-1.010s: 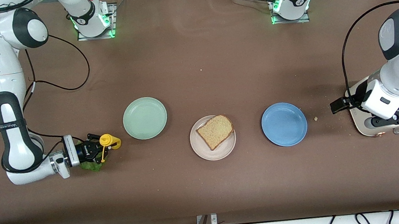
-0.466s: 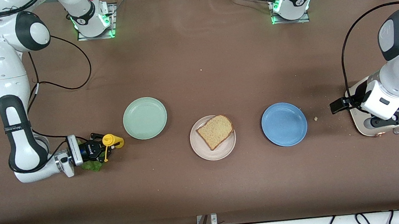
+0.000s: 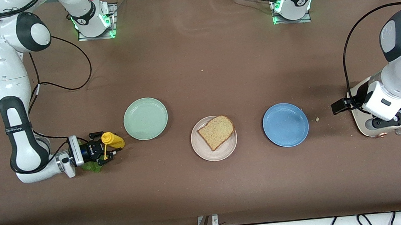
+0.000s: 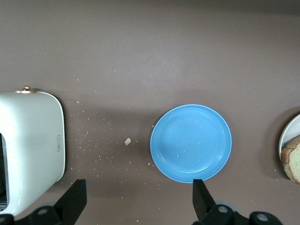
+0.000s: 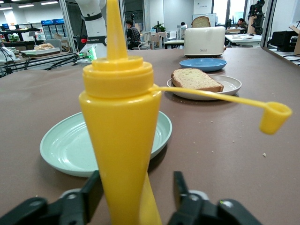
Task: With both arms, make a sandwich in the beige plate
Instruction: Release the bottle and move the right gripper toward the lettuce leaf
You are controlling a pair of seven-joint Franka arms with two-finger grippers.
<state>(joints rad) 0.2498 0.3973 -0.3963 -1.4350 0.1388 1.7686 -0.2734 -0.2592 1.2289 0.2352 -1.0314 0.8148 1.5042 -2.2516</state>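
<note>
The beige plate (image 3: 223, 152) sits mid-table with one tan bread slice (image 3: 216, 132) on it; both also show in the right wrist view, plate (image 5: 230, 85) and slice (image 5: 196, 79). A green lettuce leaf (image 3: 93, 167) lies on the table under my right gripper (image 3: 104, 149). That gripper is open, its fingers on either side of an upright yellow squeeze bottle (image 3: 112, 140), whose cap hangs open (image 5: 119, 117). One finger touches the bottle; the other stands apart. My left gripper (image 3: 396, 118) is open and empty over the white toaster (image 3: 364, 127), and waits.
A mint-green plate (image 3: 145, 118) lies beside the bottle. A blue plate (image 3: 285, 124) lies between the beige plate and the toaster, with crumbs (image 4: 127, 141) on the table by it. A bread slice (image 5: 200, 21) stands in the toaster.
My right gripper has slid toward the mint-green plate and opened around the yellow bottle, which shifted slightly. The left arm has barely moved.
</note>
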